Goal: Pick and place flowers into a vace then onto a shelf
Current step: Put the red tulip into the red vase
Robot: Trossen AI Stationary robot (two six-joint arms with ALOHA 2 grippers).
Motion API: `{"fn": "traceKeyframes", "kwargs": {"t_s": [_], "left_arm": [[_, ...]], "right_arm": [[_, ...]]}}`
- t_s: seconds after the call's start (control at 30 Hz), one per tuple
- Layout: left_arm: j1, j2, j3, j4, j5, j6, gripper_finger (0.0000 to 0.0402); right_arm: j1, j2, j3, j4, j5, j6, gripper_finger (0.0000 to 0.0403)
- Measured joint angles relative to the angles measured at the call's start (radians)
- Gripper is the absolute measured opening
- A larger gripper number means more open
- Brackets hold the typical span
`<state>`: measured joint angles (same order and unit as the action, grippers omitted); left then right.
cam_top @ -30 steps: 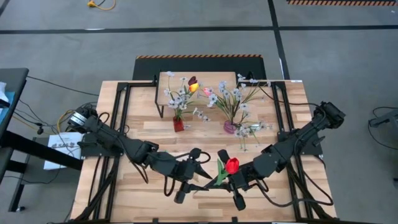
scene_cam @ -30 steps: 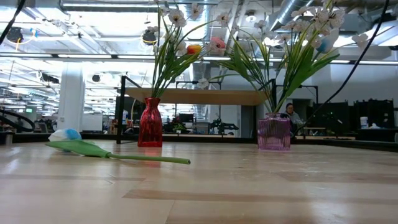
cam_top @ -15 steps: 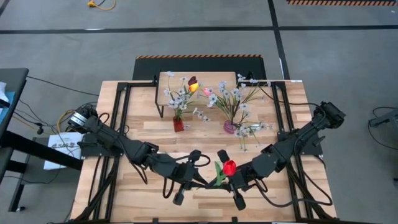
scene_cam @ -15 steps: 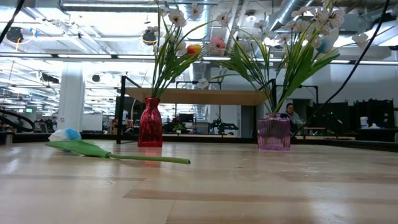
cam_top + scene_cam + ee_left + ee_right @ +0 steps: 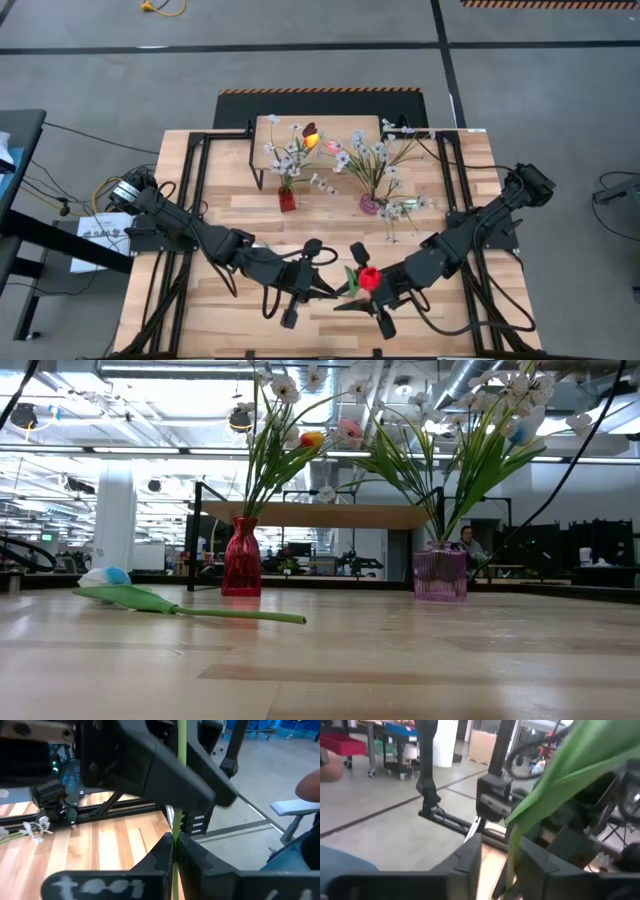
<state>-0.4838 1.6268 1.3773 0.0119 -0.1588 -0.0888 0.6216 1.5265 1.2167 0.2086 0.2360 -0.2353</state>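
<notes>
The left gripper [image 5: 322, 292], matte black, is clamped on the thin green stem of the red tulip [image 5: 370, 278] at the table's near middle. The right gripper [image 5: 366, 297] flanks that stem (fingers parted, a gap showing either side). Behind stand a red glass vase [image 5: 287, 200], a ribbed purple vase [image 5: 370, 205], and the light-wood shelf [image 5: 268, 128].

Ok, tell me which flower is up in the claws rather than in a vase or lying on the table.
The red tulip near the table's front edge: the left claw is shut on its green stem. The other flowers stand in the red vase and pink vase, or lie loose on the table.
</notes>
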Motion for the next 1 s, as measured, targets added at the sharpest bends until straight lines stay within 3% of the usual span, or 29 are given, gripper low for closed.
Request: {"fn": "traceKeyframes", "kwargs": {"t_s": [0.23,0.43,0.57,0.83,1.0], "left_arm": [[-0.031,-0.021,0.0,-0.06,-0.09,-0.009,0.0],[-0.099,-0.094,0.0,-0.157,-0.241,-0.028,0.0],[-0.185,-0.151,0.0,-0.23,-0.465,-0.031,0.0],[-0.35,-0.201,-0.007,-0.241,-1.132,-0.017,0.0],[-0.348,-0.202,-0.093,-0.258,-1.297,-0.117,0.0]], "right_arm": [[0.003,-0.001,0.0,-0.059,0.025,0.0,0.0194],[0.008,-0.003,0.0,-0.062,0.044,0.0,0.0239],[0.017,-0.003,0.0,-0.075,0.087,0.0,0.0244],[0.053,-0.003,0.0,-0.065,0.163,0.0,0.0238],[0.08,-0.003,0.0,-0.058,0.185,0.0,0.0233]]}}
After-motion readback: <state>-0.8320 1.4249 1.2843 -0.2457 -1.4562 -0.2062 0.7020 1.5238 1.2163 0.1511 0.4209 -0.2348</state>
